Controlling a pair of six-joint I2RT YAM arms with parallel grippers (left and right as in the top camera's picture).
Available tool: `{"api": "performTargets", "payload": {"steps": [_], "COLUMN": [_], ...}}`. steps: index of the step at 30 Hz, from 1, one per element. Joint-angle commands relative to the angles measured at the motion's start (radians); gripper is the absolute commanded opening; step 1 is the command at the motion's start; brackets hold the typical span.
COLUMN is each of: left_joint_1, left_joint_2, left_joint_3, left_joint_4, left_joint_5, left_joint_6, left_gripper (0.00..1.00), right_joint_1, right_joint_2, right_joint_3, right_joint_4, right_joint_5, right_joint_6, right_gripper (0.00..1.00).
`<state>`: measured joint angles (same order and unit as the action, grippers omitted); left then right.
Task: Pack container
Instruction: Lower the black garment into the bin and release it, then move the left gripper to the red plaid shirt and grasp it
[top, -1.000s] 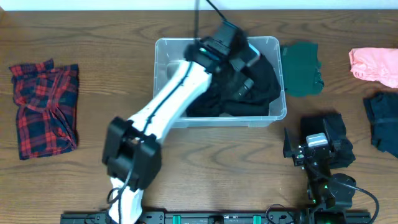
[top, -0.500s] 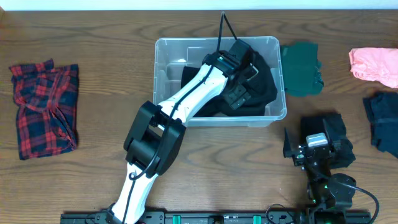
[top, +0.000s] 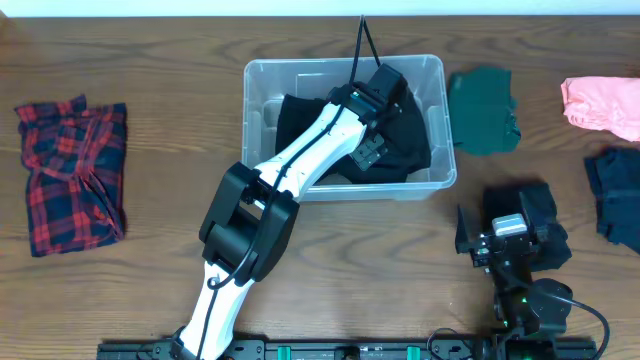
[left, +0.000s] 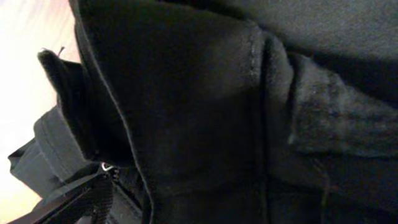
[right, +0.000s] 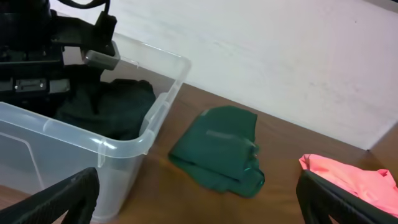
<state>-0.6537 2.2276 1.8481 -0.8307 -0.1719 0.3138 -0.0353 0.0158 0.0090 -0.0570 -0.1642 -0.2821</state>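
Item 1, near edge, right of centre: right gripper (right: 198, 177), parked, fingers spread wide with nothing between them. I read it as idle.

Item 2, right edge, midway back: dark navy cloth (top: 618, 195), loose on the table (top: 130, 290), not yet packed.

Item 3, left edge, midway back: red plaid cloth (top: 70, 175), crumpled, well apart from everything else.

Item 4, far edge, centre: the container (top: 440, 180), upright. Against half a second ago I log it nudged slightly toward the left and far edges.

Item 5, inside the container: black garment (top: 300, 120). It has spread toward the tub's left end and covers more of the floor than a moment ago. My judgement is that this piece is nearly seated.

Item 6, inside the container, right half: left gripper (top: 375, 140), buried in the black garment. My wrist view shows mostly black cloth, but the fingers are open, not clamped.

Item 7, far edge, just beside the container's right wall: green cloth (top: 482, 110). It is the nearest candidate for packing next.

Item 8, far right corner: pink cloth (top: 600, 105), loose.
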Motion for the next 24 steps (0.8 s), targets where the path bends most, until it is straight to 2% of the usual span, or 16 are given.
{"api": "performTargets", "payload": {"steps": [1,8,15,20,24], "left_joint_1": [-0.02,-0.064,-0.039,0.068,0.241], "left_joint_2": [0.003,-0.128,-0.396,-0.596,-0.687], "left_joint_3": [0.008,0.011,0.011,0.011,0.011], "left_joint_4": [-0.002,0.005,-0.016,-0.151,-0.3], "left_joint_5": [-0.018,-0.019,-0.02,-0.023,-0.024], "left_joint_6": [-0.001,-0.057,-0.137,-0.137,-0.139], "left_gripper": [1.0,0.98,0.98,0.98,0.98], "right_joint_1": [-0.014,-0.014,-0.014,-0.014,-0.014], "right_joint_2": [-0.003,-0.003,-0.003,-0.003,-0.003], "right_joint_3": [-0.003,-0.003,-0.003,-0.003,-0.003], "right_joint_4": [-0.003,-0.003,-0.003,-0.003,-0.003], "right_joint_5": [0.0,0.0,0.0,0.0,0.0], "right_joint_6": [-0.014,-0.014,-0.014,-0.014,-0.014], "right_gripper": [0.99,0.99,0.99,0.99,0.99]}}
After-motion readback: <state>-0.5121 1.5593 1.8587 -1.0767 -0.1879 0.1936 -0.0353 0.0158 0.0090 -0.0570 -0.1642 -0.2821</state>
